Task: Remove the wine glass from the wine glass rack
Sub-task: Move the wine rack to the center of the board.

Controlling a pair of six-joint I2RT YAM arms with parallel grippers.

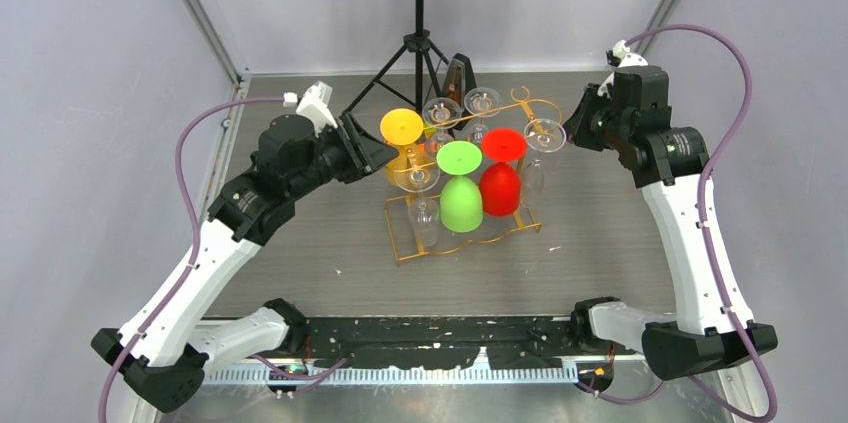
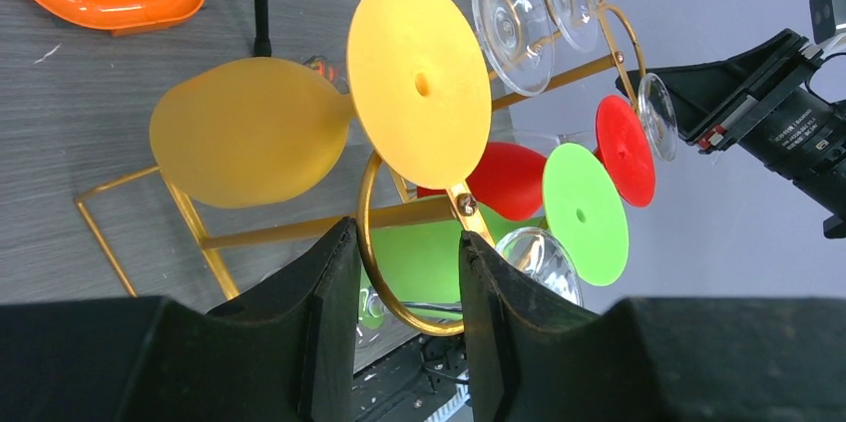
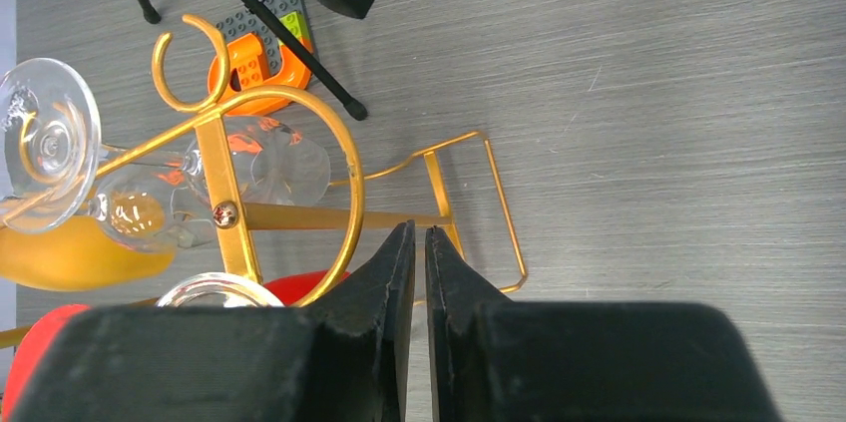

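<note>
Left gripper (image 2: 407,234): jaws partly apart around the gold end loop of the wine glass rack (image 2: 299,232), gripping nothing.
Right gripper (image 3: 419,230): fingers nearly together, empty, at the rack's right end.
Rack position: centre of the top view.
Yellow wine glass (image 2: 249,133): upper left in the left wrist view, hanging foot-up.
Handling: probably light, stiff and slick; pinch the stem and slide it along the rails.

Gold wire rack (image 1: 393,233) stood upright mid-table, yellow, green, red and clear wine glasses (image 1: 460,158) hung upside down, yellow at ten o'clock
</note>
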